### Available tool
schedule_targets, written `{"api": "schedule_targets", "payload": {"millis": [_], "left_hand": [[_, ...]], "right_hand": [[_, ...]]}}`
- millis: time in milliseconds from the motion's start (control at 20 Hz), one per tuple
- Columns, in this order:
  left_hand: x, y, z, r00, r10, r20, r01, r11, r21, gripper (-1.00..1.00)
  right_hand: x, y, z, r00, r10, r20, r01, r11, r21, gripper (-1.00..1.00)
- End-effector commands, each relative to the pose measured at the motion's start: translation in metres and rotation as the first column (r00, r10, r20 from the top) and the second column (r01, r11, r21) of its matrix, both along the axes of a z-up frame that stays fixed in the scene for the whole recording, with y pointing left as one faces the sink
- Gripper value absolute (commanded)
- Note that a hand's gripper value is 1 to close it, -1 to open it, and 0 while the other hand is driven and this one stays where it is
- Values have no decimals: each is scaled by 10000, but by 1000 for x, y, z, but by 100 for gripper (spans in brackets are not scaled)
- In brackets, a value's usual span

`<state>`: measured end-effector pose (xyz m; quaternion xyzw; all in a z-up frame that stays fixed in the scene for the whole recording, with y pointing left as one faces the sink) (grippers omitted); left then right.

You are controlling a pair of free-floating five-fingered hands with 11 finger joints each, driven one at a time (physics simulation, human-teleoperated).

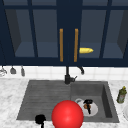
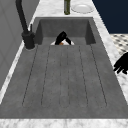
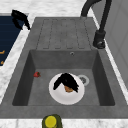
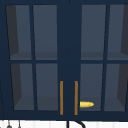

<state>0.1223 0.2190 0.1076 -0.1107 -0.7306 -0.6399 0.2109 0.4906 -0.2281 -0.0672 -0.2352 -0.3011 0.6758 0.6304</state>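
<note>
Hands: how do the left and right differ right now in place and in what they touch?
The right hand is down in the sink basin, over the white plate, its fingers draped over a small orange thing. The left hand hangs at the sink's front edge beside the drainboard, fingers drooping, touching nothing that I can see. Both are black.

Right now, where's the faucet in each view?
Front view: faucet at centre, on the sink's back edge.
Left side view: upper left, beside the draining board.
Right side view: upper right, curving out of the top.
Upper view: bottom edge, centre, just its top.
Shared landmark: the white plate in the basin, seen in the front and both side views.
</note>
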Motion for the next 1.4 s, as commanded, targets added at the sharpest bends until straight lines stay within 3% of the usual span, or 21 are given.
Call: {"api": "schedule_targets", "payload": {"millis": [0, 250, 300, 500, 600, 850, 1050, 1350], "left_hand": [[0, 0, 0, 10000, 0, 0, 0, 10000, 0, 0], [0, 0, 0, 10000, 0, 0, 0, 10000, 0, 0], [0, 0, 0, 10000, 0, 0, 0, 10000, 0, 0], [0, 0, 0, 10000, 0, 0, 0, 10000, 0, 0], [0, 0, 0, 10000, 0, 0, 0, 10000, 0, 0], [0, 0, 0, 10000, 0, 0, 0, 10000, 0, 0], [0, 0, 0, 10000, 0, 0, 0, 10000, 0, 0], [0, 0, 0, 10000, 0, 0, 0, 10000, 0, 0]], "right_hand": [[16, 0, -12, 9999, -168, -34, 168, 9997, -155, -100], [16, -1, -18, 9998, -182, 26, 182, 9996, -218, -100], [15, 2, -17, 9997, -236, -12, 236, 9994, -237, 100], [8, 7, -8, 9881, -355, 1494, 380, 9992, -142, 100], [-3, 5, -5, 9769, -65, 2136, 53, 10000, 62, 100], [-25, 0, 7, 9259, -252, 3769, 83, 9989, 464, 100], [-25, -11, 33, 9494, -217, 3132, -24, 9971, 763, 100], [-32, -26, 78, 9643, -236, 2638, 13, 9964, 846, 100]]}}
